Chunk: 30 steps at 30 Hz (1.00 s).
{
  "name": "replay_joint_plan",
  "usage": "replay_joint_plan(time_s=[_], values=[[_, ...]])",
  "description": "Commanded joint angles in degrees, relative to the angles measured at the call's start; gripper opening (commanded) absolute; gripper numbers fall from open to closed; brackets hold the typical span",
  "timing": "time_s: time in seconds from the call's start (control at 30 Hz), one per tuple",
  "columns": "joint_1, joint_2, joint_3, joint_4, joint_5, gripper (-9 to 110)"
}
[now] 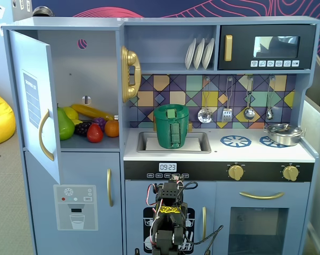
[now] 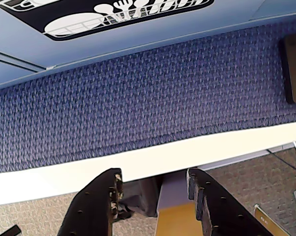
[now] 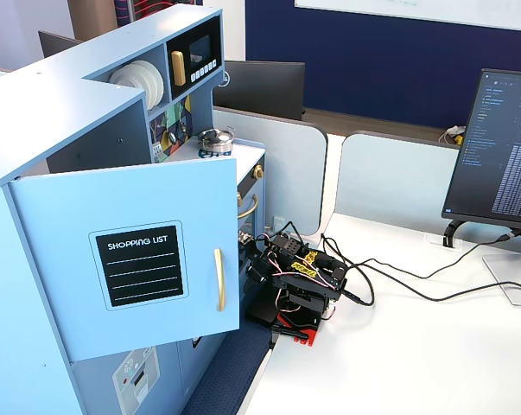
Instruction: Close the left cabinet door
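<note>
Left cabinet door (image 3: pixel 130 259) stands open; jaws apart, empty

From the front fixed view I see the left cabinet door (image 1: pixel 36 101) edge-on, so its chalkboard lettering is squeezed too thin to read. The arm (image 1: pixel 167 223) runs off the bottom edge there, and the claw is hard to make out. In the wrist view the claw (image 2: pixel 155 189) is cut by the lower edge, so only its two fingers (image 2: pixel 96 206) show. In the side fixed view the open door hides the cabinet interior, and the folded arm (image 3: pixel 299 281) hides its own claw.
</note>
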State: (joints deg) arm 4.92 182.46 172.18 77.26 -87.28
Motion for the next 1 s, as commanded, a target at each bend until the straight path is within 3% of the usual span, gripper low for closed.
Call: replay_joint_plan(time_s=[0.0, 0.07, 0.2, 0.5, 0.67, 0.83, 0.97], values=[[-0.5, -0.4, -0.4, 10.6, 0.2, 8], [-6.9, -0.4, -0.5, 10.6, -1.1, 0], [-21.9, -0.5, -2.5, 3.3, -0.5, 0], [-73.3, -12.0, -18.6, -31.6, 3.3, 0], [-95.4, -17.3, -20.6, -50.4, 0.4, 0], [-105.6, -23.6, -22.6, -68.4, -5.8, 0], [-107.9, -31.2, -27.1, -73.2, -11.1, 0]])
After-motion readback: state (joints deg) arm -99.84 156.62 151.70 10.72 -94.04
